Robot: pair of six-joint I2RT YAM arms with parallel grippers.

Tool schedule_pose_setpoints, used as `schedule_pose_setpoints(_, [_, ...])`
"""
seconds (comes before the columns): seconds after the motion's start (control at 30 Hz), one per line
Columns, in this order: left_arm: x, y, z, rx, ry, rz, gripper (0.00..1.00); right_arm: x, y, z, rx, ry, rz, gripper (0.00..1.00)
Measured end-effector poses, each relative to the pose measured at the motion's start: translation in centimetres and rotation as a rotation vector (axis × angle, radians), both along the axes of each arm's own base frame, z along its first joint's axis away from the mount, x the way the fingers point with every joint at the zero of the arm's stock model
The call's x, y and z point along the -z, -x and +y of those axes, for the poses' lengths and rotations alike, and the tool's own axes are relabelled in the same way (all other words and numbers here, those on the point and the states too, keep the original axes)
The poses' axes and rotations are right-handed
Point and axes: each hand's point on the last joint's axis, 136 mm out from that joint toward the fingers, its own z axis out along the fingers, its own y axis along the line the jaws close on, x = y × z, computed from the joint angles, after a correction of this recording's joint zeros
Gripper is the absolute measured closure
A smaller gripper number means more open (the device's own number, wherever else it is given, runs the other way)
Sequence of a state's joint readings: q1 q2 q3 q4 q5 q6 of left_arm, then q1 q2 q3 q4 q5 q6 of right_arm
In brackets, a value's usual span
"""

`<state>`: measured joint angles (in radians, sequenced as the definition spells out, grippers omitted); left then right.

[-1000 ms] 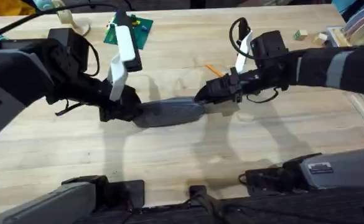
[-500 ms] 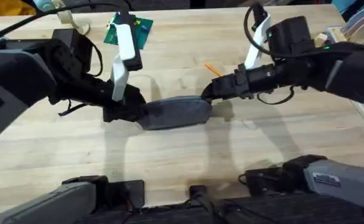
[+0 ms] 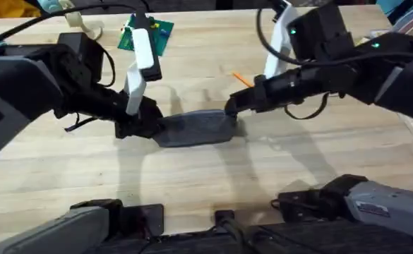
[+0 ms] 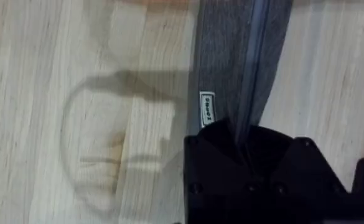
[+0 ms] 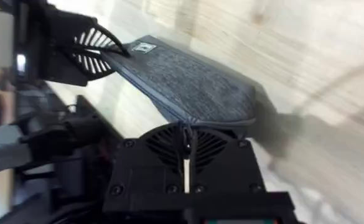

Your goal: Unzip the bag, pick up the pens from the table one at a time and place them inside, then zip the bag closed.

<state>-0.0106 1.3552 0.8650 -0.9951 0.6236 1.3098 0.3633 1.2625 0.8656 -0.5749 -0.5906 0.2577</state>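
The grey bag is held up over the middle of the table, its zipper running along its length. My left gripper is shut on the bag's left end; its black fingers clamp the fabric beside a small white label. At the bag's right end my right gripper is shut on the zipper end, with the bag stretching away from it toward the left gripper. An orange pen lies on the table just behind the right gripper.
A green board and a white piece sit at the back left. Small blocks and stacked items are at the back right. Bare wood stretches in front of the bag.
The right arm's wrist has risen and swung back while its gripper stayed shut on the bag's right end. The bag looks about as long as before. The left arm holds still.
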Motion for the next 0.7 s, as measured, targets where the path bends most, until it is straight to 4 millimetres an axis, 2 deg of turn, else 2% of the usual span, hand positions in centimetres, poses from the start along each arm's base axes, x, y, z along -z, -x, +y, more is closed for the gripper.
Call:
schedule_pose_setpoints(0.3, [0.4, -0.2, 0.9, -0.019, -0.042, 0.0, 0.958, -2.0, -0.8, 3.5, -0.047, 0.066, -0.16, 0.968])
schedule_pose_setpoints(0.7, [1.0, -0.2, 2.0, -0.031, -0.103, 0.004, 0.958, 0.1, 0.1, 9.7, -0.111, 0.029, -0.118, 0.968])
